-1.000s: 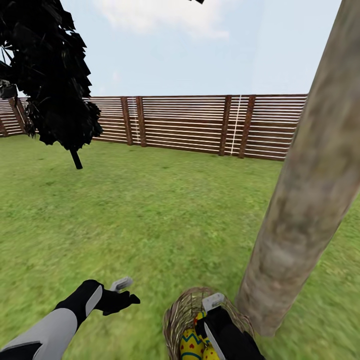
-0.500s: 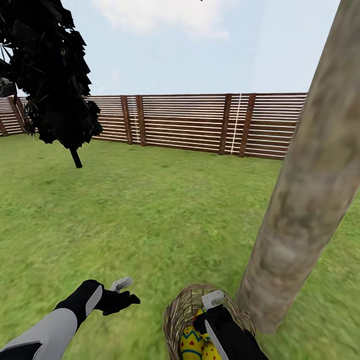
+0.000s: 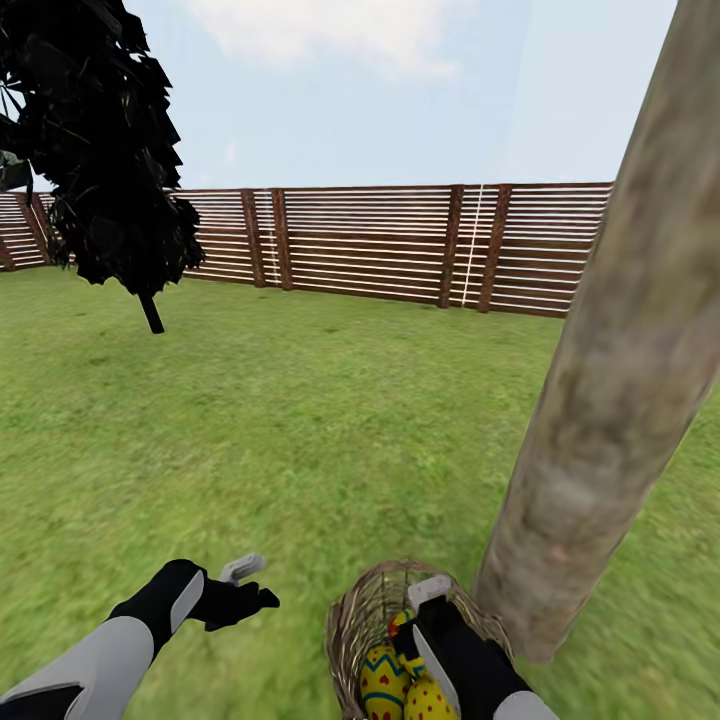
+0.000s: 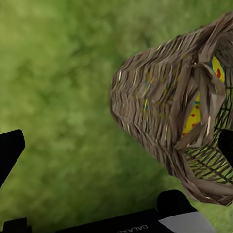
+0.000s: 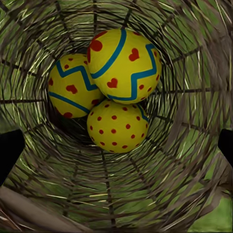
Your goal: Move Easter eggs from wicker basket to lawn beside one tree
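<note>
The wicker basket (image 3: 372, 615) stands on the lawn (image 3: 330, 440) just left of a thick pale tree trunk (image 3: 610, 400). All three Easter eggs lie inside it: a heart-marked egg (image 5: 124, 65) on top, a zigzag egg (image 5: 70, 87) beside it and a dotted egg (image 5: 116, 126) below. My right gripper (image 3: 420, 612) hangs open over the basket's mouth, its fingertips (image 5: 9, 150) wide of the eggs and touching none. My left gripper (image 3: 255, 583) is open over the grass to the basket's left. The left wrist view has the basket's side (image 4: 155, 111), with yellow egg (image 4: 194, 116) glimpsed through the weave.
A brown slat fence (image 3: 380, 245) closes the far side of the garden. A black-foliaged tree (image 3: 100, 150) with a thin dark stem stands at the far left. Open grass stretches ahead and to the left of the basket.
The whole view has shifted slightly, so the camera moved. My right arm has reached a little further over the basket. The left arm, the eggs and the basket have kept still.
</note>
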